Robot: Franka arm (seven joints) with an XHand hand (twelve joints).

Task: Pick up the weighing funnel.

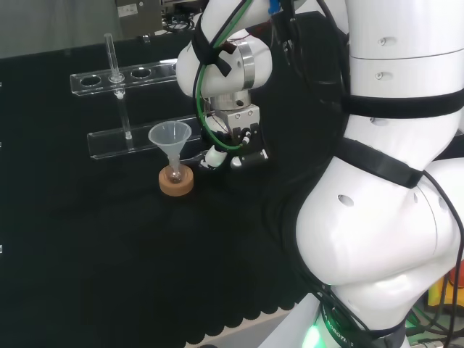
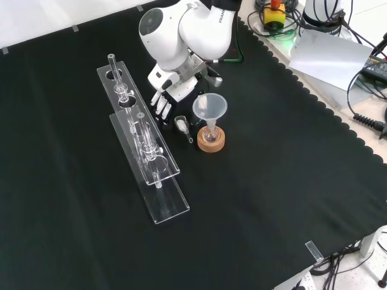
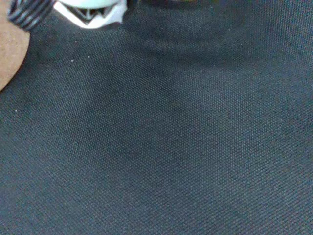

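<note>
Approach step: fingers point(image 2: 161, 108) relaxed, empty; weighing funnel point(image 2: 182, 125) lies just beside them on the worktop point(image 2: 272, 199). Next we'd shift over and curl round it.

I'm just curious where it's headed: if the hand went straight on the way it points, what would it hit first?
Most likely the bare black cloth: the hand points down at it, between the clear rack and the weighing funnel, though depth is hard to judge.
</note>
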